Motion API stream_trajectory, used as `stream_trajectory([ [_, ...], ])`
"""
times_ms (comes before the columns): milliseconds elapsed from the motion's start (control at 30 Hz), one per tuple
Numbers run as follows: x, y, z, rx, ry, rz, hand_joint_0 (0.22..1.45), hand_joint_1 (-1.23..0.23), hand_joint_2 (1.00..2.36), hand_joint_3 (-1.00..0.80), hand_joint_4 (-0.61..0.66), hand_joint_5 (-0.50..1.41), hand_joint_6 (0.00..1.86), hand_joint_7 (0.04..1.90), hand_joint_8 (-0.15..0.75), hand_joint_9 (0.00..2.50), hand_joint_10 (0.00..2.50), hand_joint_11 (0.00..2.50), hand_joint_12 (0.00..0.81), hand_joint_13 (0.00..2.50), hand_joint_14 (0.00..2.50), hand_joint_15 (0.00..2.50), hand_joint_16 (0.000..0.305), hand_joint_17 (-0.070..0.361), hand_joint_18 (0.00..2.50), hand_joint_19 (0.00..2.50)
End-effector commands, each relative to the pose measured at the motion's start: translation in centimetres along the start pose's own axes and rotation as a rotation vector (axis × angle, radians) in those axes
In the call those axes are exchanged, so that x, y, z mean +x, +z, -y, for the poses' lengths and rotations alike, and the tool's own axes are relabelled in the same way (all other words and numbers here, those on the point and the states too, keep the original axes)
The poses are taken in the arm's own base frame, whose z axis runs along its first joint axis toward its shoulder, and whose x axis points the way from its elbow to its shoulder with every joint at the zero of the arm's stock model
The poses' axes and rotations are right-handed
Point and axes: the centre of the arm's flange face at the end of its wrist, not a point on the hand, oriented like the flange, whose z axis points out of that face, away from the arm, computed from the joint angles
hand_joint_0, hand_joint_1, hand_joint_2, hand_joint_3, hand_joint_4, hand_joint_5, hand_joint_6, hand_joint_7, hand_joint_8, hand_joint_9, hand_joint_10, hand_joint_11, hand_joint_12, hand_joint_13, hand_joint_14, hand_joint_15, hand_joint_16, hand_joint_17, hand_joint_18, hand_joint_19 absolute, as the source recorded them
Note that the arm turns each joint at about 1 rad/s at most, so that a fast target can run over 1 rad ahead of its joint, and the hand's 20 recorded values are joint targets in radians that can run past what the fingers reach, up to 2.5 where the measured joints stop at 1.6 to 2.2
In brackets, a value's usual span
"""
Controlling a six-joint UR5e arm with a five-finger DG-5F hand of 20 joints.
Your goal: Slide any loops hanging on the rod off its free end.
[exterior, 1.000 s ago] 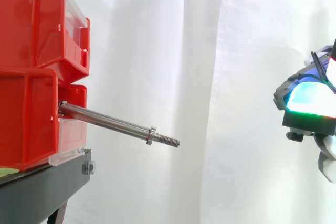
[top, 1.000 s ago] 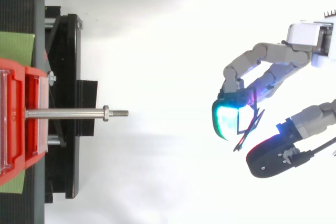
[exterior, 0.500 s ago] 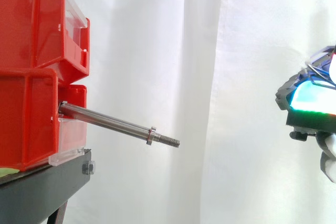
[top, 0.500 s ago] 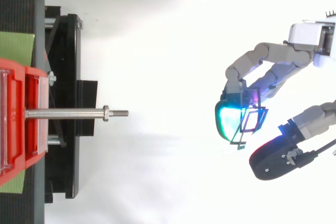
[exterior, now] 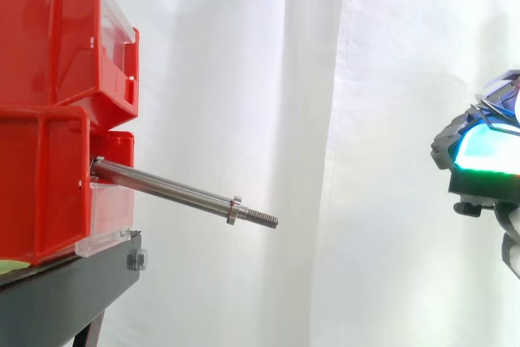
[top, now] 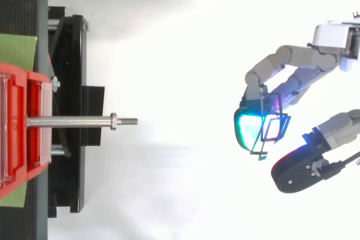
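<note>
Holding a thin dark wire loop [top: 269,132] at its fingertips, the hand [top: 287,59] hangs well apart from the rod [exterior: 171,190], out beyond the rod's free end. Its fingers are curled, and from above the loop appears caught between the cyan-glowing pad [top: 246,130] and a neighbouring finger, so the hand looks clamped on it, though only lightly. In the side view the loop shows as a few fine lines above the glowing pad.

The rod sticks out of the red bins [exterior: 49,103] on the black stand [exterior: 73,290] and slopes slightly down toward its threaded tip [top: 129,121]. Nothing hangs on it, either behind or ahead of the nut [exterior: 235,210], so the sliding-off looks done.

The risk now lies in the hold. The loop is thin wire and the pads are thick and rounded, so a small shift of the fingers could let it twist or slip out and drop. It could also hook over a fingertip, so that when the fingers spread it clings instead of falling clear.
</note>
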Motion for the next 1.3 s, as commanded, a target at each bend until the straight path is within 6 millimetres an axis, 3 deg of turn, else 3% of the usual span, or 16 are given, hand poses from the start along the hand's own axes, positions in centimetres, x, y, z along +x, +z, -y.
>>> stream_trajectory([
  [0,-0.11,-0.25,-0.13,0.001,0.0,0.003,0.61,-0.8,1.0,-0.5,0.12,-0.18,0.87,1.05,0.26,0.82,0.01,0.41,0.272,0.79,0.01,0.14,0.038,0.086,0.79,0.41],
  [1267,-0.61,-0.94,-0.24,0.018,0.013,0.001,0.53,-0.85,1.0,-0.5,0.15,-0.18,0.83,1.01,0.26,0.82,0.02,0.41,0.279,0.79,0.01,0.15,0.04,0.091,0.8,0.41],
])
